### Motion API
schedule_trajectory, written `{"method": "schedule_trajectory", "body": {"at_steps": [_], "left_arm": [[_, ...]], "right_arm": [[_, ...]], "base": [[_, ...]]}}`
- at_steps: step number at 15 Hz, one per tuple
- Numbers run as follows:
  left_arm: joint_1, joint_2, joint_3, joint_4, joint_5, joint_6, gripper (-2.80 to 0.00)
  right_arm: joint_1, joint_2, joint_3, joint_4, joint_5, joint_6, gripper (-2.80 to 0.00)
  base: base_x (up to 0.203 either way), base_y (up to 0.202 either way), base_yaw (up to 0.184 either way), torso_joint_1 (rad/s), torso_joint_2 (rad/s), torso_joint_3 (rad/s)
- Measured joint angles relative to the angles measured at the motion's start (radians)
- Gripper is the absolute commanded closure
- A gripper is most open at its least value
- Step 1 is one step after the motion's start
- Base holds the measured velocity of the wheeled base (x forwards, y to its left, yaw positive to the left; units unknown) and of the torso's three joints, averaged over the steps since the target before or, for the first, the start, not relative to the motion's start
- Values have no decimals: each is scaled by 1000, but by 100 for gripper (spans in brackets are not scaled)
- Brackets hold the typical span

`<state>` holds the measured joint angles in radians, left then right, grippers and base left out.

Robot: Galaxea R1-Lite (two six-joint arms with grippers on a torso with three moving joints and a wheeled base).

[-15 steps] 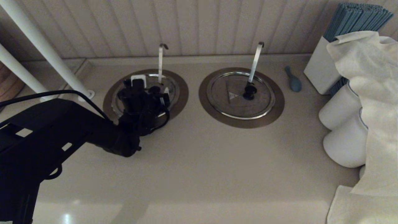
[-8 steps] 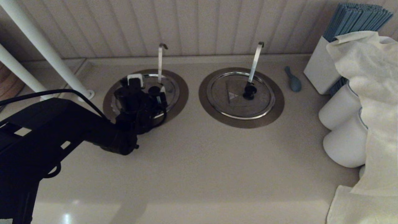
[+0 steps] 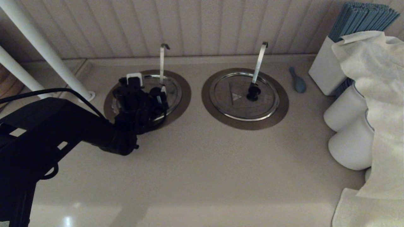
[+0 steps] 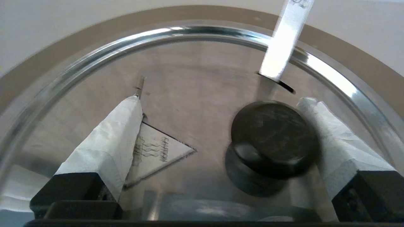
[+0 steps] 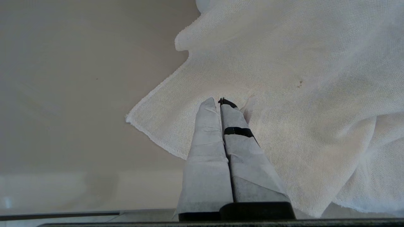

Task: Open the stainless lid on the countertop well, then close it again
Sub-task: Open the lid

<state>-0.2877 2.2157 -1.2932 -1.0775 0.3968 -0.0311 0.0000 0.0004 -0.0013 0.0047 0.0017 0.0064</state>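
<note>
Left gripper (image 4: 221,126) hangs over the stainless lid (image 4: 195,78), fingers (image 4: 107,142) spread around its knob (image 4: 273,135).

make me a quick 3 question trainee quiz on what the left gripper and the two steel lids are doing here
1. True or false: the left gripper is shut on the black round knob of the round stainless lid.
2. Which lid does it hover over: A the left one, B the right one?
3. Fill in: the right gripper, fingers together, is above a white ____.

Key: 1 false, fingers open, knob between them. 2 A. 3 cloth.
</note>
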Motion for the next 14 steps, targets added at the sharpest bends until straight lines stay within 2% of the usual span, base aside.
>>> {"method": "schedule_trajectory", "body": {"at_steps": [14], "left_arm": [[3, -87, 7, -3, 2, 1, -280]], "right_arm": [[0, 0, 0, 0, 0, -1, 0]], "base": [[0, 0, 0, 0, 0, 0]]}}
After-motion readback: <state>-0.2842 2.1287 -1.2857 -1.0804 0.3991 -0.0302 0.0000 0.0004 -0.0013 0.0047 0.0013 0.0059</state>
